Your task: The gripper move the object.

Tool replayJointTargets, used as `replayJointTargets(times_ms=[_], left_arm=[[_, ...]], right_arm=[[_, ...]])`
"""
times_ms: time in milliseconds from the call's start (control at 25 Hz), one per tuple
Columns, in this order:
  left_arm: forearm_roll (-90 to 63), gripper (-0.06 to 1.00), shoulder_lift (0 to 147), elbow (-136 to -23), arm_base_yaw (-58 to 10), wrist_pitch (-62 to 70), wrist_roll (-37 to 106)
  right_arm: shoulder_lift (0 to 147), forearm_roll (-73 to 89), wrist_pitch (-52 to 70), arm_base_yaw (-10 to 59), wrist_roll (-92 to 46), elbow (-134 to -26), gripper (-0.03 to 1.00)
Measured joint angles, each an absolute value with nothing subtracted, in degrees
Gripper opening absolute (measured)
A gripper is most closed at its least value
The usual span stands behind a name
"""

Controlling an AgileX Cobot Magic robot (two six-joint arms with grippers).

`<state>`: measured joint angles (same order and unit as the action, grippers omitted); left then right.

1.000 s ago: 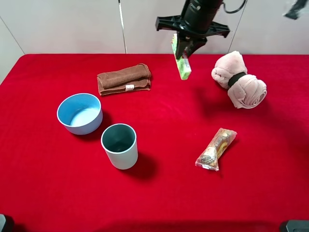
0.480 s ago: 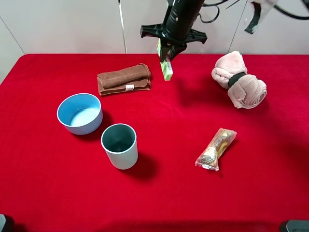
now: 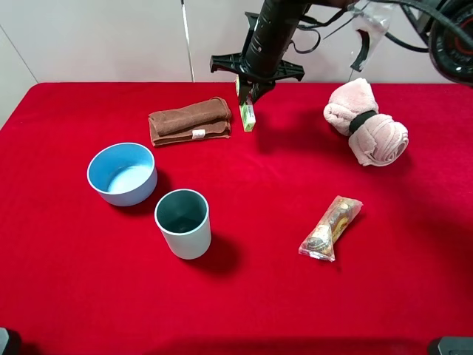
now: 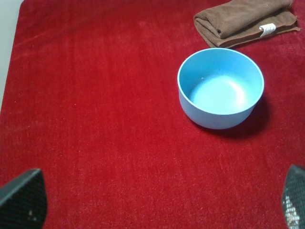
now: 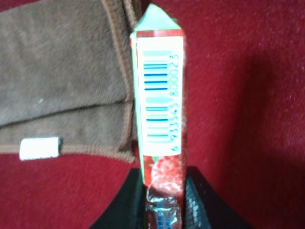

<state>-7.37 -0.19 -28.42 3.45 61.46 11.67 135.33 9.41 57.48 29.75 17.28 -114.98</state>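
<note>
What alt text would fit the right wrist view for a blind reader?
The black end effector grips a slim box with a barcode, its far end pointing toward a red tablecloth, beside a folded brown towel.

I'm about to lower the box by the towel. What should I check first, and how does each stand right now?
1. Right hand shut on the box: ok.
2. Box off the red table: cannot tell.
3. Box clear of the brown towel: ok; it hangs just to the right of the towel's edge.
4. Left hand open, out of the way near the blue bowl: ok.
</note>
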Motion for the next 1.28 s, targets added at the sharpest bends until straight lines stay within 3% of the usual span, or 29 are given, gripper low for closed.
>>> replayJointTargets(times_ms=[1080, 1280], left_arm=[[-7.4, 0.98, -0.2, -28.4, 3.4, 61.5, 11.7], [-7.4, 0.98, -0.2, -28.4, 3.4, 61.5, 11.7]], right_arm=[[140.4, 7.2, 54.5, 29.8, 18.8, -115.2, 0.11], [140.4, 7.0, 54.5, 29.8, 18.8, -115.2, 0.22]])
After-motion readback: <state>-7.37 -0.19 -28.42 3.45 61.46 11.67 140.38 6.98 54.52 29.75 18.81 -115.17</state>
